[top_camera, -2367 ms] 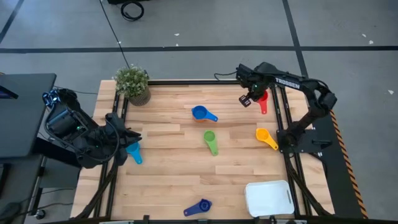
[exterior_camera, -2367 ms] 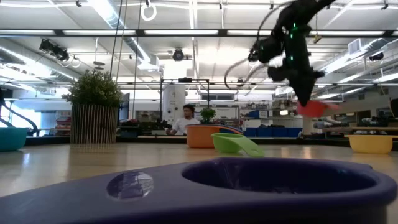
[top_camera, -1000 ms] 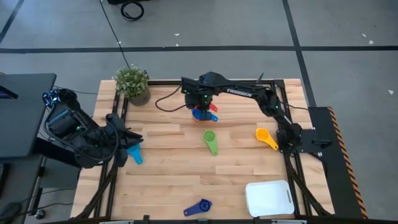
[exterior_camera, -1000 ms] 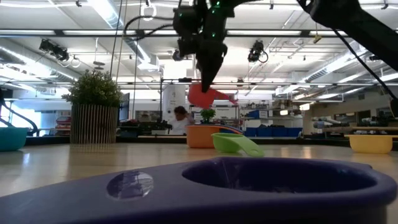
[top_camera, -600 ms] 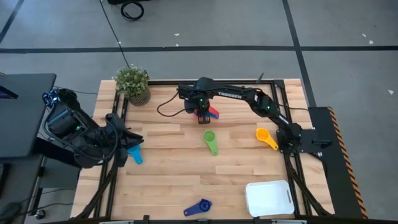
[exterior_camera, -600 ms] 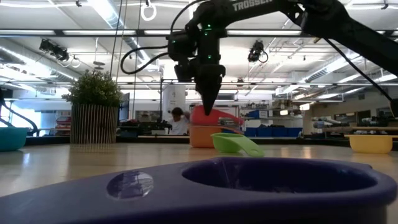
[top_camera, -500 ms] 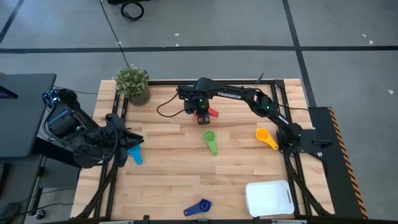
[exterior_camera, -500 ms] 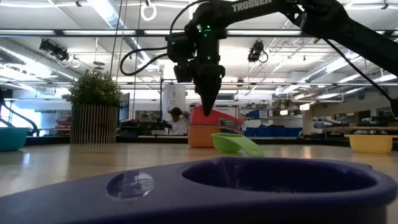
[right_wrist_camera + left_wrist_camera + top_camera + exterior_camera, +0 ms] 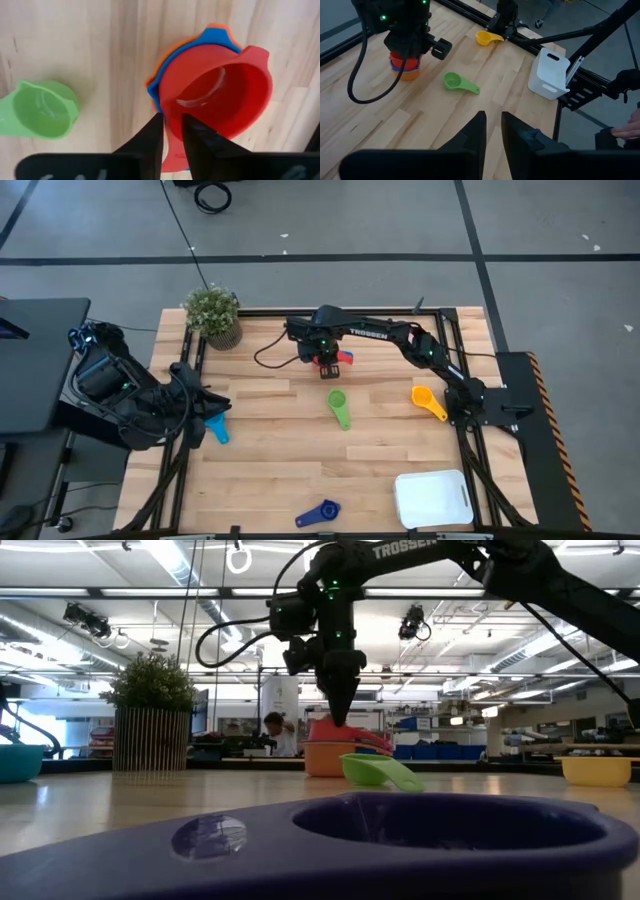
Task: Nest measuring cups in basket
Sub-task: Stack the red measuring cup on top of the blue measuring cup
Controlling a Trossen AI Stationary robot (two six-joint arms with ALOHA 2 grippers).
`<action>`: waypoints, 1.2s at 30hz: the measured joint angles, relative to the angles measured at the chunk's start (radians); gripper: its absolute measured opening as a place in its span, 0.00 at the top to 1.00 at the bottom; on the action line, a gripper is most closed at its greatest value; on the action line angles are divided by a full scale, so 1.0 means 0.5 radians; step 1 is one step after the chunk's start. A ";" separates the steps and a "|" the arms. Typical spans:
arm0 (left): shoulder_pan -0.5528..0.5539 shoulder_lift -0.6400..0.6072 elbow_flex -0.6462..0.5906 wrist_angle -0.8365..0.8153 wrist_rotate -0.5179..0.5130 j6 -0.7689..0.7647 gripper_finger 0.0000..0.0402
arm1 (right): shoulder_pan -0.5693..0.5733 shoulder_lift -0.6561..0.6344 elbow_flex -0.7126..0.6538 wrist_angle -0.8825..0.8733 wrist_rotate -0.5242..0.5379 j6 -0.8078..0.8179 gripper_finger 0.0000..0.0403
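Note:
Far across the table's middle, my right gripper (image 9: 325,363) points down onto a stack: the red cup (image 9: 220,95) sits in a blue cup (image 9: 220,35), which sits in an orange cup (image 9: 325,758). On the wood lie a green cup (image 9: 338,405), a yellow cup (image 9: 427,400), a dark blue cup (image 9: 320,513) and a light blue cup (image 9: 215,425). The white basket (image 9: 432,498) stands at the near right corner. My left gripper (image 9: 492,125) hangs over the left edge, fingers close together with nothing between them. My right gripper has its two fingers on either side of the red cup's handle (image 9: 172,155), where it joins the rim. The fingers come from above, pointing down. The cup sits upright, nested in the blue cup.
A potted plant (image 9: 213,315) stands at the far left corner. Black frame rails run along the table's left and right edges. Bare wood lies between the green cup and the basket.
My right gripper has come down with the red cup. A second ago the cup hung above the stack; now it rests inside the blue cup.

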 joint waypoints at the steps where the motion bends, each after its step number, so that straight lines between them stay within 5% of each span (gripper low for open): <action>1: 0.000 0.000 0.000 0.000 0.001 0.000 0.84 | 0.004 0.000 0.007 -0.022 -0.009 0.000 0.79; 12: 0.000 0.000 0.000 -0.002 0.005 0.002 0.84 | 0.086 -0.068 0.069 -0.179 0.054 0.009 0.77; 17: 0.001 0.001 0.000 -0.005 -0.010 0.002 0.84 | 0.144 -0.185 0.068 -0.217 0.147 0.034 0.89; 20: 0.022 0.005 0.000 -0.014 -0.075 0.004 0.84 | 0.184 -0.315 0.069 -0.219 0.147 0.095 0.98; 29: 0.225 0.110 -0.001 -0.073 -0.122 0.107 0.84 | 0.373 -0.910 0.069 -0.217 0.320 0.529 0.99; 36: 0.591 0.289 -0.001 -0.037 -0.178 0.307 0.84 | 0.599 -1.338 0.069 -0.120 0.538 0.837 0.99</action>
